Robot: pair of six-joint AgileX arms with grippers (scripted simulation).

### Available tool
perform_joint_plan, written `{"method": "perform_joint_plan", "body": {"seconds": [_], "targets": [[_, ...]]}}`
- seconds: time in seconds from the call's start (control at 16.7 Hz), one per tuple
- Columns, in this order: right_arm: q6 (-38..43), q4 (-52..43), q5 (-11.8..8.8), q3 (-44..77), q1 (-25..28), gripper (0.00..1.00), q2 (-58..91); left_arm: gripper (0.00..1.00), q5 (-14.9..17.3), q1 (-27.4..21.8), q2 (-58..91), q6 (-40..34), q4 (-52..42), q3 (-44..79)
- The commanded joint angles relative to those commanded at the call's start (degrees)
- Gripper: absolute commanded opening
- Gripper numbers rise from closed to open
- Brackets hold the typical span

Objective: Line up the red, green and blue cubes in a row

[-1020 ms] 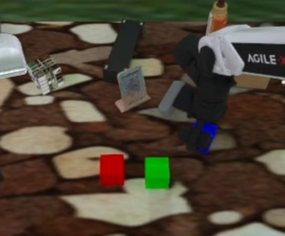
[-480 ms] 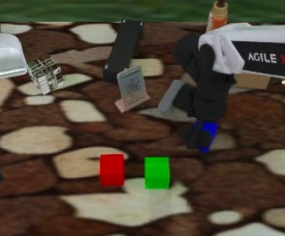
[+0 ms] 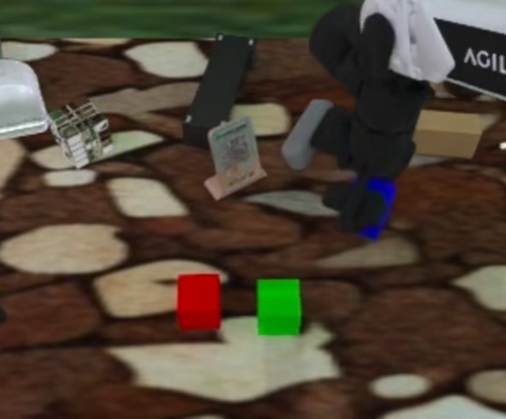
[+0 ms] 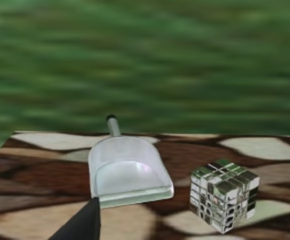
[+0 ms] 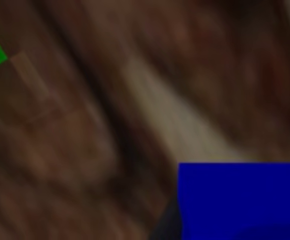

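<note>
Brown, cream-patched desk point(image 3: 235, 367). Red cube point(image 3: 199, 301) and green cube point(image 3: 279, 305) stand side by side, slightly apart. Right tool point(image 3: 366, 209), clenched on the blue cube point(image 3: 378, 205), hangs behind and right of green; open slot lies just right of green. Left arm parked far left.

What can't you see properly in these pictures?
- Blue cube: in the top view the right gripper covers most of it; the right wrist view's edge cuts it off.
- Green cube: only a corner shows at the right wrist view's edge.
- Left gripper: only one dark tip shows in the left wrist view, so its jaws cannot be judged.
- Tan box: partly behind the right arm in the top view.
</note>
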Motion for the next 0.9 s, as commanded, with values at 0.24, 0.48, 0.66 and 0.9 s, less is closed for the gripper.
{"method": "perform_joint_plan", "body": {"seconds": [0.24,0.48,0.66,0.9], "targets": [[0.09,0.06,-0.01,-0.06,-0.3,0.0,0.19,1.0,0.0,0.0,0.0,0.0,0.0,0.0],[-4.11,0.71,-0.14,-4.24,1.79,0.0,-3.48,1.0,0.0,0.0,0.0,0.0,0.0,0.0],[-12.26,1.83,-0.31,-11.92,4.92,0.0,-9.45,1.0,0.0,0.0,0.0,0.0,0.0,0.0],[-19.04,2.88,-0.47,-18.61,8.08,0.0,-15.37,1.0,0.0,0.0,0.0,0.0,0.0,0.0]]}}
